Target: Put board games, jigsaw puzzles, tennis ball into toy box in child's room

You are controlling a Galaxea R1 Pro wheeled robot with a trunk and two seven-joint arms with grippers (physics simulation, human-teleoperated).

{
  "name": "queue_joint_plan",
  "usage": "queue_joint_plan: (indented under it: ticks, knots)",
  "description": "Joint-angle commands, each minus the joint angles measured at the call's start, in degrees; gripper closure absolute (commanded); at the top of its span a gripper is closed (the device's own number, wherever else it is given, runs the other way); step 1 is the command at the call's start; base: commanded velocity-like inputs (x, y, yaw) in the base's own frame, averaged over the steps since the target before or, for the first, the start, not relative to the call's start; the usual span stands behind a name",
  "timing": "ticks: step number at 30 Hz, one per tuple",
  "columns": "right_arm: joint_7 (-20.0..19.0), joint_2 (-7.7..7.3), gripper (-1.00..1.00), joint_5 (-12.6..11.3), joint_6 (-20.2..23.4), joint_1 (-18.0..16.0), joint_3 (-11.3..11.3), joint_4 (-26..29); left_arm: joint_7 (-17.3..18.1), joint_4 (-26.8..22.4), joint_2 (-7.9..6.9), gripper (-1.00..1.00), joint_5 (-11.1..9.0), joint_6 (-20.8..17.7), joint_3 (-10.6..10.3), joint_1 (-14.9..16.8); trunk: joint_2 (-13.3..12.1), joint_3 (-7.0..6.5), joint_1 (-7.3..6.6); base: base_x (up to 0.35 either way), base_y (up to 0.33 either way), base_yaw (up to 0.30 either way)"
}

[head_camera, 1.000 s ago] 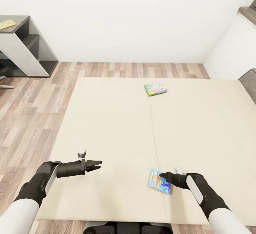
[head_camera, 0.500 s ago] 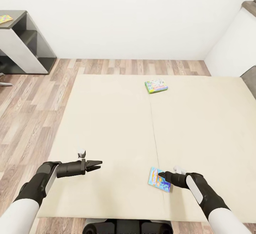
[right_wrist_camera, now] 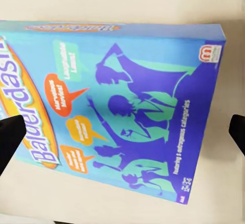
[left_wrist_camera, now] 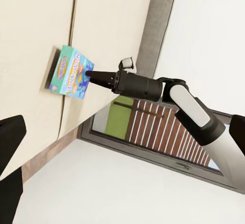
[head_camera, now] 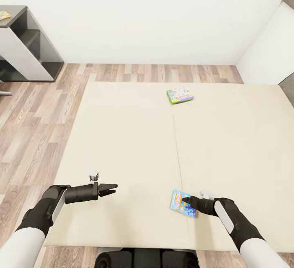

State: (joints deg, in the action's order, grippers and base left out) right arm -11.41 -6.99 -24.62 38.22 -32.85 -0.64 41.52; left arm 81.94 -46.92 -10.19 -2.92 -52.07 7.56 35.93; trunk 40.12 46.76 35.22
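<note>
At the far left, the bench (head_camera: 16, 15) is showing only its dark side unit, and a multicoloured puzzle (head_camera: 4, 15) is lying on its top corner; that corner is well apart from where you are working, across the wooden floor (head_camera: 36, 113).

Nearer you, your left end effector (head_camera: 111, 187) is hovering over the left half of the bed (head_camera: 126, 145) with nothing in it. Its fingers are looking open in the head view, but I cannot tell for certain how far apart they are standing.

Further along, past the mattress seam, the second game (head_camera: 179, 95), the white-green one, is lying flat near the far edge of the bed, out of reach of both arms for now.

Down at the near right, your right end effector (head_camera: 185, 199) is pointing at the blue game (head_camera: 182, 205), which is lying flat on the bed just beside the seam. The right wrist view is showing the fingertips (right_wrist_camera: 10, 137) spread wide on either side of the blue game's cover (right_wrist_camera: 117, 101), so the jaws are open and holding nothing.

You are judging by this in the pick-up step for the blue game. The box is thin and flat, so the next move probably calls for getting one finger under an edge, then closing and lifting.
</note>
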Motion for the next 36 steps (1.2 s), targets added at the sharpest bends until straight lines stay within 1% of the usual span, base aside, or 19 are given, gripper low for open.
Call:
queue_joint_plan:
  ticks: [1, 8, 16, 26, 31, 36]
  knots:
    - [-0.17, -0.07, -1.00, 0.01, 0.28, -0.02, -0.07, 0.05, 0.15, -0.01, -0.01, -1.00, -0.07, -0.59, 0.00, 0.01, 0.05, 0.11, 0.01, 0.000, 0.000, 0.000]
    - [-0.11, -0.06, -1.00, 0.01, 0.02, 0.01, -0.07, 0.05, 0.15, -0.01, -0.01, -1.00, -0.07, -0.59, 0.00, 0.01, 0.05, 0.30, 0.01, 0.000, 0.000, 0.000]
    - [-0.10, 0.23, -1.00, 0.01, -3.90, 0.06, 0.08, -0.01, 0.15, -0.01, -0.01, -1.00, -0.07, -0.58, 0.00, 0.01, 0.05, 0.32, 0.01, 0.000, 0.000, 0.000]
    - [-0.10, 0.31, -1.00, 0.02, -4.43, 0.06, 0.19, -0.04, 0.15, -0.01, -0.01, -1.00, -0.07, -0.58, 0.00, 0.01, 0.05, 0.32, 0.01, 0.000, 0.000, 0.000]
    - [-0.10, 0.31, -1.00, 0.02, -4.48, 0.06, 2.10, -0.04, 0.15, -0.01, -0.01, -1.00, -0.07, -0.58, 0.00, 0.01, 0.05, 0.32, 0.01, 0.000, 0.000, 0.000]
    - [-0.10, 0.31, -1.00, 0.01, -4.54, 0.06, 3.14, -0.04, 0.15, -0.01, -0.01, -1.00, -0.07, -0.59, 0.00, 0.01, 0.05, 0.32, 0.01, 0.000, 0.000, 0.000]
